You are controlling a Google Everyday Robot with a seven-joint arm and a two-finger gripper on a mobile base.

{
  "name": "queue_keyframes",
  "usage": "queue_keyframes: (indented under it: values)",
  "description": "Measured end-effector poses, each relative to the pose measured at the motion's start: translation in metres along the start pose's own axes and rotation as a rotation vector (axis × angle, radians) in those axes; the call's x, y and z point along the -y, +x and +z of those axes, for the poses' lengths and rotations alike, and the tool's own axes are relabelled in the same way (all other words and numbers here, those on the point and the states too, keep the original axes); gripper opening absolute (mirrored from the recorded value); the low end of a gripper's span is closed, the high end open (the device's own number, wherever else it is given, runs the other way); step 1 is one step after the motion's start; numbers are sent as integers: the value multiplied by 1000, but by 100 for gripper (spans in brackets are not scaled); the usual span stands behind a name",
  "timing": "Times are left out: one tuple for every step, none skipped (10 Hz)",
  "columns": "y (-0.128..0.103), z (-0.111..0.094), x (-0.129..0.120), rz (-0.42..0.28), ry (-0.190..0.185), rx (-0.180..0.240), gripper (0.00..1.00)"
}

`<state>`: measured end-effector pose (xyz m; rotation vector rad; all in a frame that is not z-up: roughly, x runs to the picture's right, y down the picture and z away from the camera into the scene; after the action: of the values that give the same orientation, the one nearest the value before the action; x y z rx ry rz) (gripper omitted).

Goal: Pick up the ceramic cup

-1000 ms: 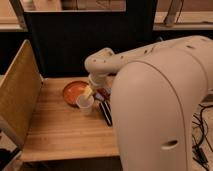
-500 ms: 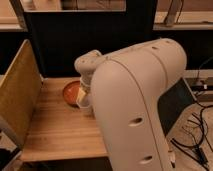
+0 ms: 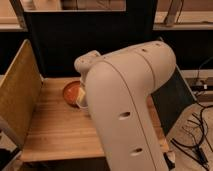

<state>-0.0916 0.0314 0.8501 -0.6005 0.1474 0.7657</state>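
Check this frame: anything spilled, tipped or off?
Nothing stands out. Orange bowl sits upright on the wooden table, no spill. The arm hides the hand, somewhere by the bowl, and most of the ceramic cup.

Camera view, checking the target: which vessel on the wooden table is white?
The small narrow ceramic cup, beside the wide shallow orange bowl. The gripper is out of sight behind the white arm.

Left of the wide orange bowl (image 3: 70, 91), wooden tabletop (image 3: 55, 132) lies open up to a tan upright board (image 3: 17, 97); rightward the bulky white arm (image 3: 127, 95) blocks, hiding the gripper.
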Motion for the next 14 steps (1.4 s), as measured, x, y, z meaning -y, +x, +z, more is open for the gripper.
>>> queue_keyframes:
  values:
    - [0,-1,1,-2,3,2,80]
    - [2,-6,3,7,6,12,80]
    - [5,-7,5,15,4,19,80]
    - [10,-5,7,35,-10,27,80]
    - [12,0,4,49,-32,29,80]
    - [13,4,1,56,-50,30,80]
    - [16,11,-1,63,-72,27,80]
    - [18,19,-5,63,-96,19,77]
    - [18,25,-8,55,-111,11,69]
    - [16,30,-13,40,-123,0,58]
    - [15,32,-13,33,-128,-3,47]
    - [14,33,-13,30,-131,-4,37]
    - [13,32,-13,26,-133,-4,29]
    - [11,31,-13,22,-136,-2,17]
